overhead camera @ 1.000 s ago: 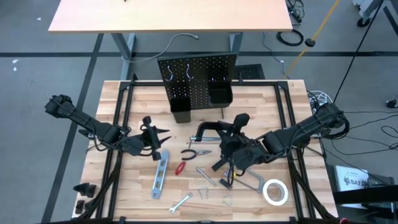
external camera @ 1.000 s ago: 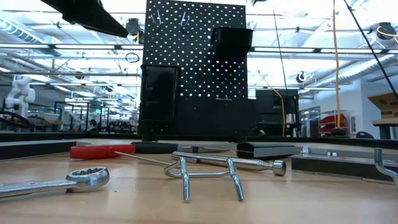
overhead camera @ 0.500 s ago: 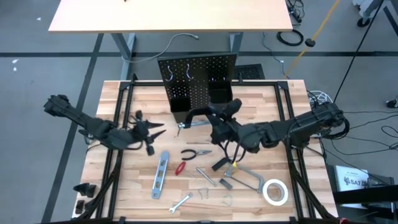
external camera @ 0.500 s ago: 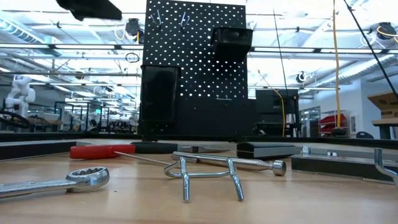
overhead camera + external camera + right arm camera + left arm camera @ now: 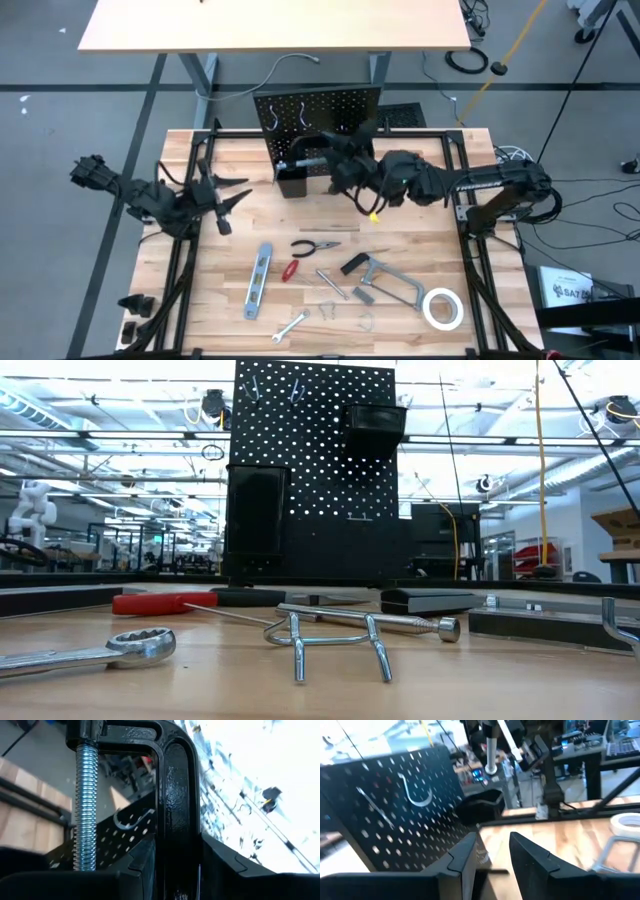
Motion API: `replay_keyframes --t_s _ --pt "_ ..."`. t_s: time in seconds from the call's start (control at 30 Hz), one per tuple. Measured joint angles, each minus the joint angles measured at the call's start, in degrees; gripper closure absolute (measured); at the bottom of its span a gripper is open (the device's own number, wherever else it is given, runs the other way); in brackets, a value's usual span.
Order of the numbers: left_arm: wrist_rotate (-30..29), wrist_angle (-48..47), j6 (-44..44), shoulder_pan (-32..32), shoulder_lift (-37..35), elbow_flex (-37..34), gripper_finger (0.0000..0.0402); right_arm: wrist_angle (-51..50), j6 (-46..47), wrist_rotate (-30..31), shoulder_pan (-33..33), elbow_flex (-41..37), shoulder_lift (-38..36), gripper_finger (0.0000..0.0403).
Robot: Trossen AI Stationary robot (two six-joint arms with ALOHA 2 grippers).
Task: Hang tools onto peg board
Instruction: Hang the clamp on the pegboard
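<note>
My right gripper (image 5: 345, 170) is shut on the black C-clamp (image 5: 310, 158) just in front of the upright black peg board (image 5: 320, 125), above its left bin (image 5: 292, 182). The clamp's silver screw (image 5: 85, 810) shows in the right wrist view. My left gripper (image 5: 235, 197) hovers open left of the board, pointing at it, nothing between its fingers (image 5: 465, 860). On the table lie the level (image 5: 258, 280), pliers (image 5: 315, 247), red screwdriver (image 5: 290, 270), hacksaw (image 5: 385, 282), tape roll (image 5: 442, 308) and wrench (image 5: 290, 325). My right gripper pinches the straight back of the C-clamp's black frame (image 5: 177, 835) between its two fingers (image 5: 142, 865). The fingers come roughly level from the table's right side. The clamp is lifted clear of the table, its screw end (image 5: 290, 165) toward the left, close before the peg board.
Silver hooks (image 5: 272, 118) hang on the board's upper part, with a second bin (image 5: 352, 152) on its right. Loose silver hooks (image 5: 335, 640) lie at the near edge. A black frame rail (image 5: 460, 200) runs round the tabletop. A tan desk (image 5: 270, 25) stands beyond.
My right gripper has carried the C-clamp up from over the middle of the table toward the far edge and the peg board, turning as it went. My left gripper has risen and drawn back toward the table's left and far side, leaving the low view.
</note>
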Motion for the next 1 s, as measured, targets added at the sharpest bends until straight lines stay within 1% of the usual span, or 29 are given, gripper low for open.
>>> replay_keyframes --t_s 0.07,0.17,0.2,0.3,0.47,0.6,0.8,1.0 --pt "0.1 1.9 2.7 0.8 0.1 0.0 0.0281 3.4 -2.3 -1.5 -0.7 0.1 1.3 0.0288" --pt "0.1 3.3 4.6 2.1 0.3 0.0 0.0281 4.5 -7.2 -2.9 -1.8 2.0 5.8 0.0288" --pt "0.1 3.4 5.1 2.6 0.4 0.0 0.0281 4.4 -9.0 -2.1 -2.0 3.5 8.0 0.0288" --pt "0.1 3.0 5.1 3.1 0.4 0.0 0.0281 3.8 -13.5 4.5 -2.3 8.7 13.7 0.0288" --pt "0.1 -1.6 4.3 3.1 0.5 0.0 0.0281 0.2 -11.6 11.1 -2.3 18.3 18.0 0.0288" --pt "0.1 -2.8 2.9 3.1 0.4 0.0 0.0281 -3.6 -10.9 15.4 -2.3 20.5 20.6 0.0288" --pt "0.1 -0.7 3.4 3.1 0.4 0.0 0.0281 -4.1 -8.9 15.2 -2.4 20.8 20.1 0.0288" --pt "0.7 1.6 4.4 3.1 0.5 0.0 0.0281 -9.6 -5.0 12.9 -2.2 20.5 19.9 0.0288"
